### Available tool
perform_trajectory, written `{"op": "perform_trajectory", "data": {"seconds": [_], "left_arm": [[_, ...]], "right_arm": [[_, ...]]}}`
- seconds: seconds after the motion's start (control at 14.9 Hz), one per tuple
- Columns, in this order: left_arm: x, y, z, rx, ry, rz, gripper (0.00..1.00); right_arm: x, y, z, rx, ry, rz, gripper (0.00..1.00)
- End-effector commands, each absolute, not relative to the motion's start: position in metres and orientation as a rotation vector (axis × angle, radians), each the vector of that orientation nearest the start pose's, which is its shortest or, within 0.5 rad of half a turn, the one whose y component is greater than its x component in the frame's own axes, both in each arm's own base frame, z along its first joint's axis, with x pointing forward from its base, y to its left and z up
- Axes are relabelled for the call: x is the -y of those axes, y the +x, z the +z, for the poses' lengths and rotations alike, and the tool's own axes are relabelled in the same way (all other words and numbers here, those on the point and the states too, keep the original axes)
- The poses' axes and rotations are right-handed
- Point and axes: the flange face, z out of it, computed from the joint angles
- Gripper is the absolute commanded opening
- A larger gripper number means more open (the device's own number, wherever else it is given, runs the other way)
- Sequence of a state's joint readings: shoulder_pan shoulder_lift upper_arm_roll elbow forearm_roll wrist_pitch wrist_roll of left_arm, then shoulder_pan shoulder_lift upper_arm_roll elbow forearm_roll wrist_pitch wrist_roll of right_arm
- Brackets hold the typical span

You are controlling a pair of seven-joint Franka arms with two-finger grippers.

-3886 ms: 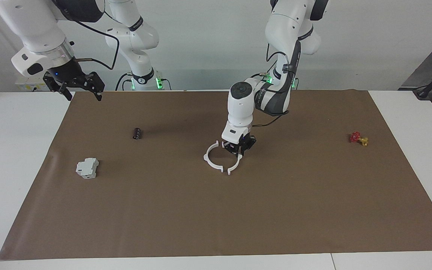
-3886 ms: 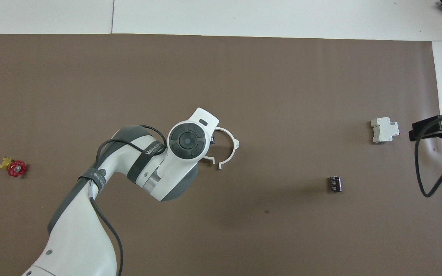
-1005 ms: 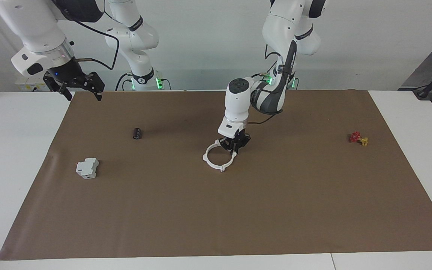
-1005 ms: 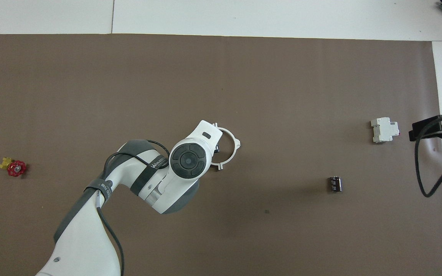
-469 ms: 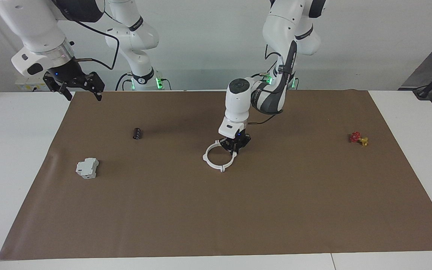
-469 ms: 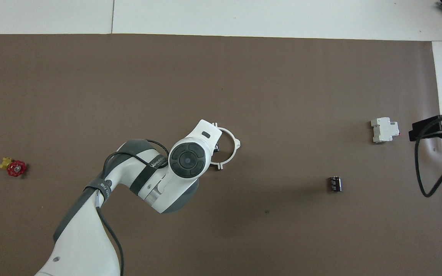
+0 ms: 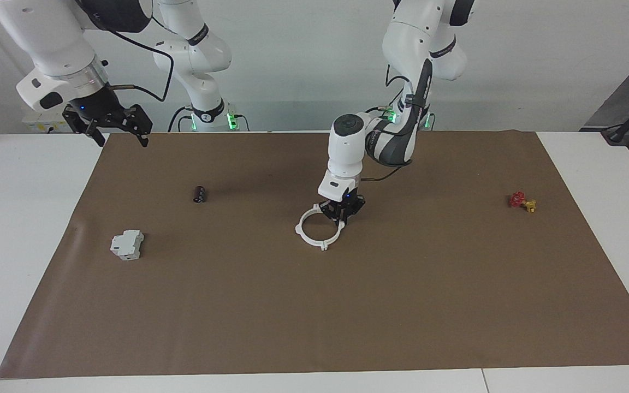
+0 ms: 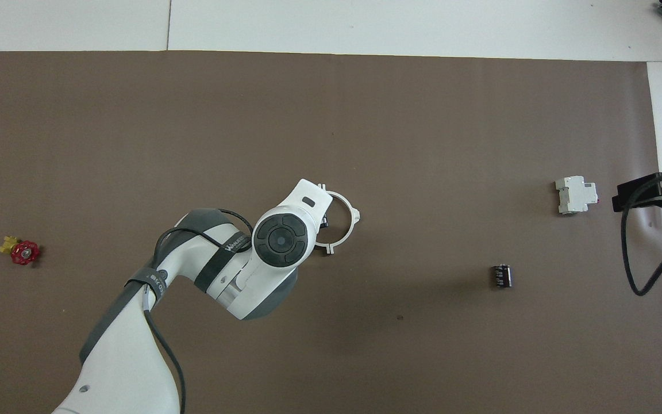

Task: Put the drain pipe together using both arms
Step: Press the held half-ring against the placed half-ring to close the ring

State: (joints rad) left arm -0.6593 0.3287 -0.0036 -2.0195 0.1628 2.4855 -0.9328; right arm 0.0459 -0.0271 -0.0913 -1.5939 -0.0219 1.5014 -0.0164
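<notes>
White plastic drain pipe (image 7: 317,231) lies as a closed ring mid-mat (brown paper). Our left gripper (image 7: 340,214) sits clamped on its rim at the robots' side; our right gripper (image 7: 108,126), fingers apart, waits well apart from the ring.

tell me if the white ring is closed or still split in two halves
Closed, as far as shows: the white ring lies flat on the brown mat as one circle, no gap visible. The left gripper, shut on its rim, hides one stretch.
</notes>
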Motion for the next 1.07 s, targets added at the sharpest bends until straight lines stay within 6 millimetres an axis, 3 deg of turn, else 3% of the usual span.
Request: {"op": "perform_trajectory", "data": {"seconds": [0.0,0.74,0.87,1.0], "left_arm": [[0.3823,0.4836,0.2989,0.232,-3.143,-0.296,0.0],[0.383,0.4828,0.2987,0.229,-3.142,-0.295,0.0],[0.3828,0.4827,0.2986,0.23,-3.141,-0.293,0.52],[0.383,0.4828,0.2987,0.229,-3.142,-0.295,0.6]], "right_arm": [[0.0317,0.5344,0.6231,-0.027,-3.144,0.075,1.0],[0.0317,0.5344,0.6231,-0.027,-3.144,0.075,1.0],[0.0317,0.5344,0.6231,-0.027,-3.144,0.075,1.0],[0.0317,0.5344,0.6231,-0.027,-3.144,0.075,1.0]]}}
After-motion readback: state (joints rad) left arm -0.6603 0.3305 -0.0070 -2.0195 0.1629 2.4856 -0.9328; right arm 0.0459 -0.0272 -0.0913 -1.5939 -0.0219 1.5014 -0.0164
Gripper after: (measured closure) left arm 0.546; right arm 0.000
